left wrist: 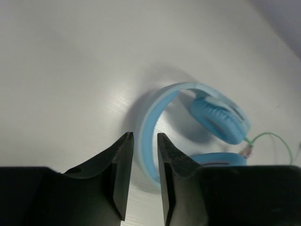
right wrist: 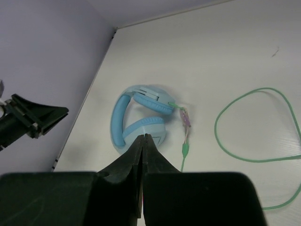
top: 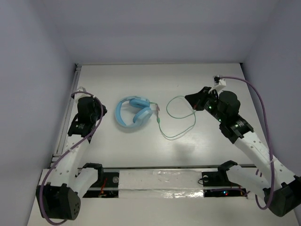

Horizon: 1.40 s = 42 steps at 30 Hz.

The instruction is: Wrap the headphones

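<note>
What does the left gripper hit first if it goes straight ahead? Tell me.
Most likely the headphones: their curved band lies just past the left gripper's tips, though its height above them is unclear.

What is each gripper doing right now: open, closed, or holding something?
Left gripper: fingers slightly apart, holding nothing.
Right gripper: fingers shut together, holding nothing.
</note>
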Motion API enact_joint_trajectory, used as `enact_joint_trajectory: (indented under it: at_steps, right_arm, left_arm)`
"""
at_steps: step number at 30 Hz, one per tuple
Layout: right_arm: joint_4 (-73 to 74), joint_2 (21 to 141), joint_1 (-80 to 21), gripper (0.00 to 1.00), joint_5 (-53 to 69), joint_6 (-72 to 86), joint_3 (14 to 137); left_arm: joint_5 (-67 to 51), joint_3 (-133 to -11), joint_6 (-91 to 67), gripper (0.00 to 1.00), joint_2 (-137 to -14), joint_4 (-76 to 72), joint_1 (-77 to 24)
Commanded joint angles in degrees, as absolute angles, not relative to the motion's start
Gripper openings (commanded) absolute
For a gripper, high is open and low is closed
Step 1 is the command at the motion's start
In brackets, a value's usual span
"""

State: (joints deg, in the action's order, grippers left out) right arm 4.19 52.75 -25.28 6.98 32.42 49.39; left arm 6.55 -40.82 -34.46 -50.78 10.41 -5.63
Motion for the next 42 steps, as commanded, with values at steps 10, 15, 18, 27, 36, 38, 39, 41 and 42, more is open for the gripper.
enact_joint_trajectory:
  at_steps: [10,15,18,27,36,38,39,41,42]
  right_arm:
    - [-4.13,54.05,-27.33,0.57,11.07,32.43,46.23]
    - [-4.66,54.93,-27.33,0.57,11.6,32.43,45.88]
    - [-4.48,54.93,-27.86,0.58,11.25,32.34,45.79]
    - [-5.01,55.37,-27.86,0.59,10.72,32.43,45.62]
    - [-5.19,55.55,-27.86,0.59,10.37,32.7,45.44]
    - [-5.18,55.37,-27.86,0.58,10.37,32.7,45.35]
    - [-5.1,55.28,-27.86,0.59,10.37,32.7,45.26]
    - [-5.27,55.11,-27.86,0.58,10.37,32.96,45.0]
    - [-5.27,54.93,-27.86,0.58,10.28,32.96,45.0]
  left_arm:
    - [7.64,-33.67,-38.31,0.67,-61.16,7.22,-10.09]
    - [9.94,-33.75,-40.52,0.67,-69.69,3.52,-15.73]
    - [12.12,-35.42,-40.43,0.66,-74.26,2.81,-15.73]
    - [15.2,-40.43,-38.41,0.62,-85.16,0.35,-16.87]
    - [14.68,-42.18,-38.23,0.52,-90.43,-2.81,-17.58]
    - [15.2,-42.8,-38.23,0.46,-91.75,-2.99,-18.1]
    - [15.21,-42.98,-38.15,0.45,-92.11,-3.16,-18.11]
    - [16.17,-43.77,-37.97,0.44,-93.07,-2.64,-18.11]
    - [16.26,-43.77,-37.79,0.35,-93.16,-2.64,-18.71]
